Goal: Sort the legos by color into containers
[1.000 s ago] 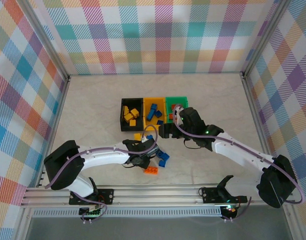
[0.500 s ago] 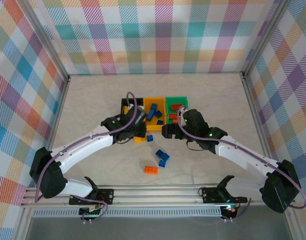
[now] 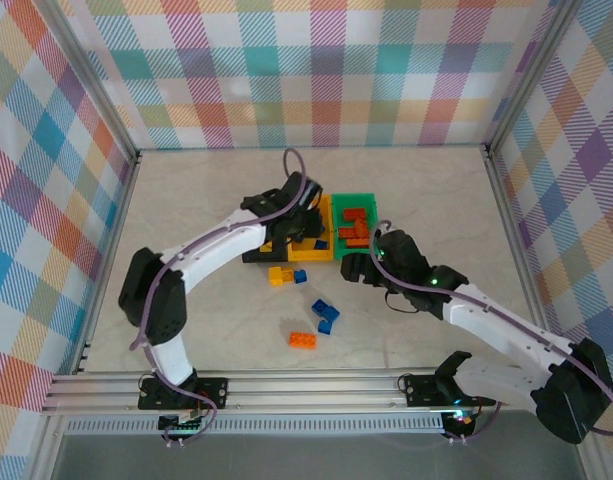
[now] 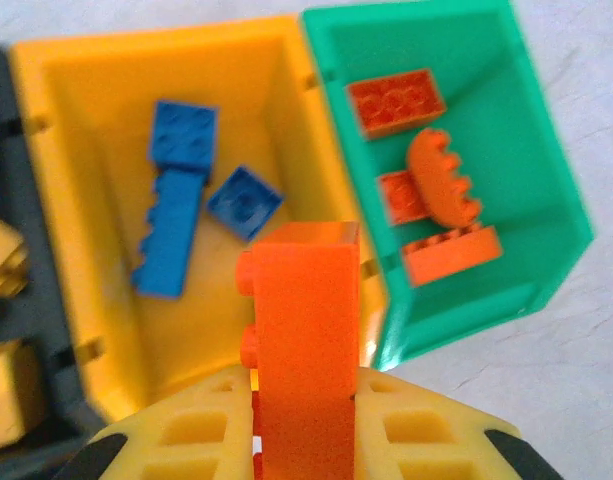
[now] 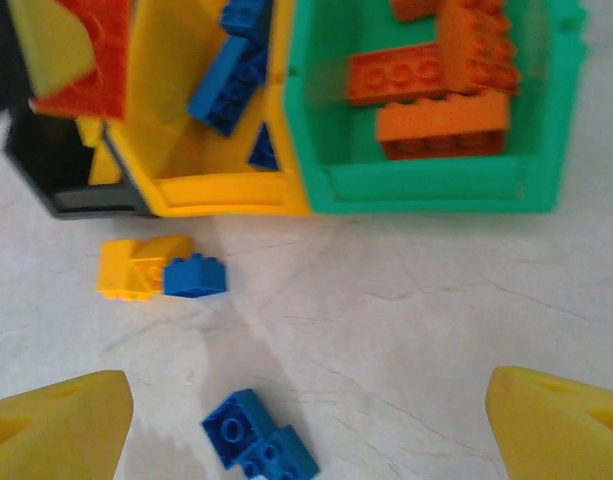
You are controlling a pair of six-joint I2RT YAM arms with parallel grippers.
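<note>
1. The left gripper (image 4: 306,435) clamps an orange brick (image 4: 302,300) between its yellow fingers (image 4: 201,430). The brick stands on end, its studs facing left in the wrist view.
2. The held brick hangs above the joined row of bins, in line with the wall shared by the yellow bin (image 4: 156,42) and the green bin (image 4: 548,170).
3. Three blue bricks (image 4: 172,236) lie in the yellow bin, and four orange pieces (image 4: 396,100) lie in the green bin beside it.
4. Seen from overhead, the left arm (image 3: 221,245) reaches across the black bin (image 3: 252,256) at the left end of the row, with its gripper over the yellow bin.
5. The right gripper (image 5: 306,430) hangs with its jaws spread wide and nothing gripped, over the bare table (image 5: 406,300) just in front of the bins.
6. A pair of blue bricks (image 5: 254,442), touching each other, lies on the table between the right gripper's fingertips (image 5: 56,425). It sits left of centre and clear of both.
7. A yellow brick (image 5: 138,268) touching a small blue brick (image 5: 194,277) lies just in front of the yellow bin.
8. A lone orange brick (image 3: 304,340) lies on the table nearer the arms' bases, well apart from the bins.
</note>
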